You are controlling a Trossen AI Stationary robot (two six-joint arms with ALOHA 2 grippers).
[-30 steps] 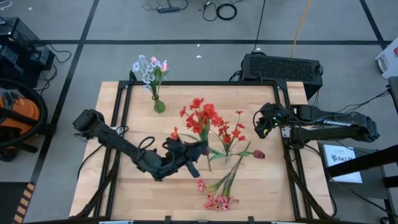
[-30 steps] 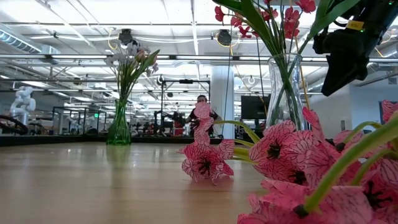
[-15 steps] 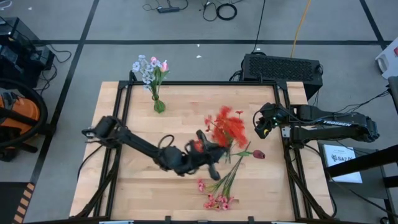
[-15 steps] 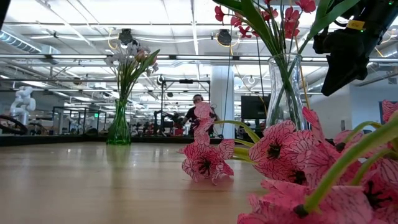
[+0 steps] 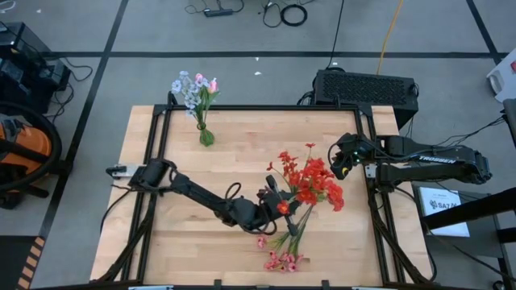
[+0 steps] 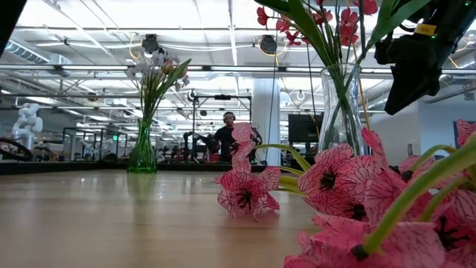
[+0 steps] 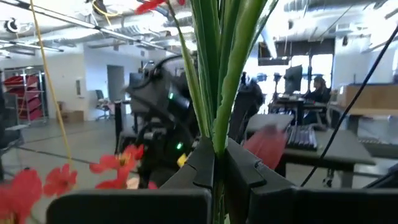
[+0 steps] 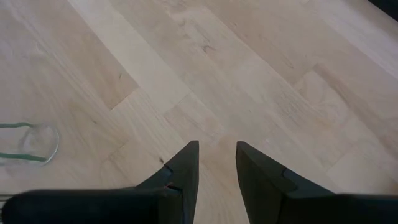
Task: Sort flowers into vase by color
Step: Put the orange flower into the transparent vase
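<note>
1. Left gripper (image 5: 278, 211) sits over the middle of the bench, a little toward the right edge. Its fingers are clamped on the green stems of the red flowers (image 5: 310, 179); in the left wrist view the stems (image 7: 214, 81) run up out of the pinched jaws.
2. The red blooms fan out just right of the left gripper, close to the right gripper (image 5: 342, 160).
3. Right gripper waits near the right edge of the bench, about midway along it. Its jaws stand parted with nothing between them; the right wrist view shows only bare wood past the fingers (image 8: 186, 165).
4. Pink flowers (image 5: 282, 259) lie flat on the bench near the front edge, right of centre. Their green stems run up toward the left gripper. The low view has them large in the foreground (image 6: 245, 195).
5. Green vase (image 5: 205, 135) stands near the back edge, left of centre, holding pale blue-white flowers (image 5: 191, 89) with a pink bloom among them. Upright in the low view (image 6: 143, 152).
6. Clear glass vase (image 6: 342, 108) shows in the low view with green stems and red blooms inside. Its base shows at the side of the right wrist view (image 8: 31, 143).
7. A person (image 6: 225, 138) stands in the room beyond the bench, in the low view.
</note>
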